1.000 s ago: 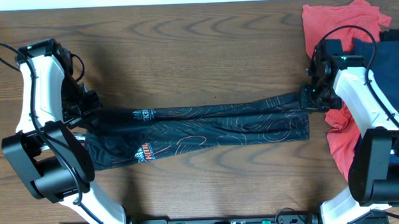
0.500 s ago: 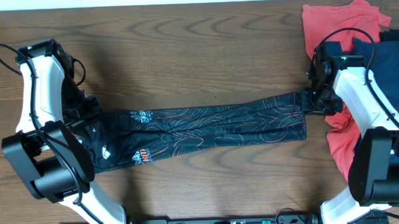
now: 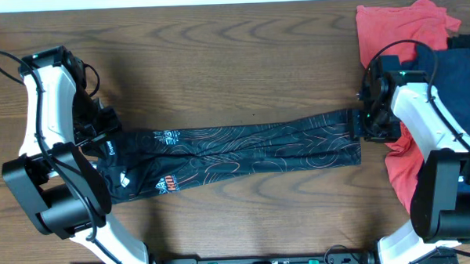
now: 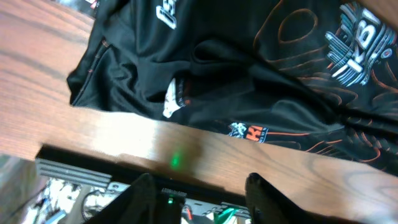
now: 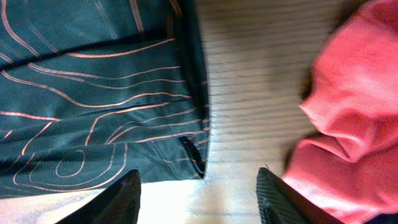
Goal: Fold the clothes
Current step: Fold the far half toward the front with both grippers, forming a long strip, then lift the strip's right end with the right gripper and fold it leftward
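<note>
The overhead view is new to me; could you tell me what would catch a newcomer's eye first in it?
A long black jersey with orange contour lines lies stretched in a band across the middle of the table, reaching from the left hand to the right hand. At the far right edge, a coral-red garment lies bunched, with a navy-blue garment on top of it.

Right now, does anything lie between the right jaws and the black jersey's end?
Nothing visible does. The open right jaws hang over the end edge of the jersey; the red garment lies off to one side.
</note>
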You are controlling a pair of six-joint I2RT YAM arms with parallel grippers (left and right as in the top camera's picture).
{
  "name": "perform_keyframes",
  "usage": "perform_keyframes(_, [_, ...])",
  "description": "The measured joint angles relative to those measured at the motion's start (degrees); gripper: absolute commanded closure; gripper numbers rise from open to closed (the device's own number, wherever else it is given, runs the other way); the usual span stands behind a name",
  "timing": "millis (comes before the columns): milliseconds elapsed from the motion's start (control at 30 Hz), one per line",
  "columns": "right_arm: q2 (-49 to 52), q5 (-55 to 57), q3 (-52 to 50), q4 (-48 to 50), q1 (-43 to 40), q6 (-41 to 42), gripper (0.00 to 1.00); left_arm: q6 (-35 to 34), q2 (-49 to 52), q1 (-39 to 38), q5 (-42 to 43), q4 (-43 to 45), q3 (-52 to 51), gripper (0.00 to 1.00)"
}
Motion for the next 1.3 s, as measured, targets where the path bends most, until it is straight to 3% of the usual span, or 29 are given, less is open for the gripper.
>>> perform_keyframes(400, [0.0,-8.94,-7.13,12.15,0.0,-6.05,0.28,0.0,0.0,0.0,0.33,2.69,-1.53,0.47])
perform_keyframes(600, [-0.61,-10.51,-12.26,19.5,0.0,-6.8,0.28,0.0,0.0,0.0,0.57,4.63,-3.78,0.47])
perform_keyframes(700, [-1.73,-10.82,-14.08,22.01,-0.02,-7.26,0.42,0.0,0.0,0.0,0.9,4.79,-4.39,0.47])
perform_keyframes(900, [-2.01,-12.72,-15.52,24.41,-0.04,-7.3,0.94,0.0,0.0,-0.46,1.16,5.53,-4.48,0.47])
perform_keyframes(933, [-1.97,-12.98,-15.76,24.65,-0.04,-7.04,0.99,0.0,0.0,-0.7,1.18,5.51,-4.48,0.47])
perform_keyframes(1300, [-1.66,-7.41,-13.97,21.9,-2.84,-1.92,0.99,0.0,0.0,-1.99,1.33,5.51,-4.48,0.46])
